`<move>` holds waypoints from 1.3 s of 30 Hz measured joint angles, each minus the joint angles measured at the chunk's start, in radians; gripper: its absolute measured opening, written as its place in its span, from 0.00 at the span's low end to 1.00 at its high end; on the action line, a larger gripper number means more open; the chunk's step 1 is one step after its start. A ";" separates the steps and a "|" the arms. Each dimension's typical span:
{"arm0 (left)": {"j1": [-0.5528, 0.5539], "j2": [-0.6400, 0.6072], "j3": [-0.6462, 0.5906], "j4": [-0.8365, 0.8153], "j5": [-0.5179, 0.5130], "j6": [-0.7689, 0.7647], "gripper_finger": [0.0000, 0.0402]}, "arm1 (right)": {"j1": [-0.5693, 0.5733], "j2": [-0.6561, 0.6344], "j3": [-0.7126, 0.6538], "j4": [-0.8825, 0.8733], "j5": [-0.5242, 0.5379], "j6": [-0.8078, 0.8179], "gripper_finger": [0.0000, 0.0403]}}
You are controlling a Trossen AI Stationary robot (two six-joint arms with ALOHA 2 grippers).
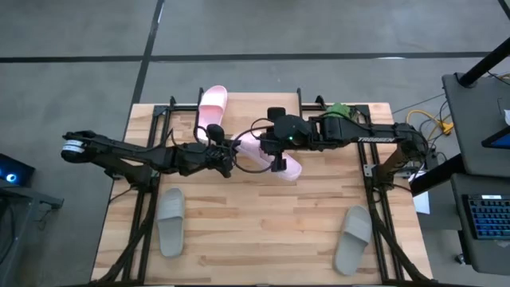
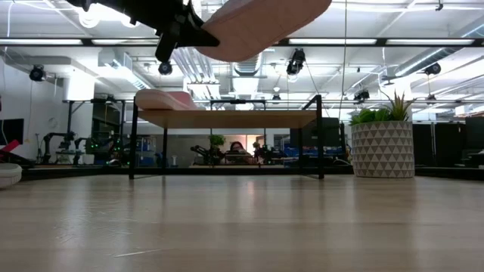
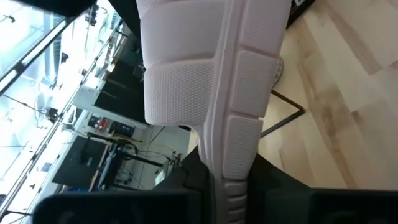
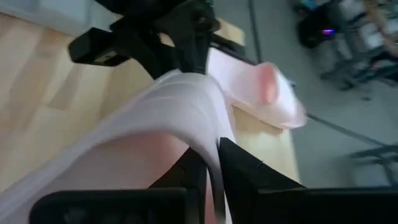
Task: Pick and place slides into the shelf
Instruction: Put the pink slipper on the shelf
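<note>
One light pink slide (image 1: 267, 155) is held in the air over the table's middle by both grippers; in the low view it (image 2: 261, 23) hangs high above the shelf (image 2: 242, 119). My left gripper (image 1: 229, 153) is shut on its left end, my right gripper (image 1: 276, 159) on its strap. The other pink slide (image 1: 213, 104) lies flat on the shelf top (image 2: 162, 99), toward its left end. Two grey slides lie on their soles near the table's near edge, one to the left (image 1: 170, 220) and one to the right (image 1: 353, 237). My left gripper (image 3: 229, 186) pinches the pink slide's end (image 3: 233, 168) that points to the table's left, coming level from the left, along the slide. The slide is clear of the table and held roughly flat. My right gripper (image 4: 211, 168) pinches the slide's strap (image 4: 202, 134) at its edge between the two fingers, coming from the table's right. The slide is lifted clear.
A potted plant (image 2: 382, 143) stands at the table's far right beside the shelf (image 1: 341, 109). Black metal frames run along the table's left (image 1: 143, 199) and right (image 1: 378, 199) sides. Bare tabletop (image 1: 255, 231) lies between the grey slides.
</note>
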 joint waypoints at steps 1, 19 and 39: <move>0.002 -0.008 -0.008 0.003 0.001 0.000 0.06 | 0.005 -0.005 0.000 0.000 0.029 -0.001 0.10; 0.024 -0.271 -0.188 0.042 -0.018 -0.006 0.06 | 0.217 -0.185 -0.007 -0.014 0.176 -0.089 0.46; 0.024 -0.299 -0.213 0.134 0.163 0.046 0.06 | 0.349 -0.181 -0.042 -0.063 0.282 -0.200 0.52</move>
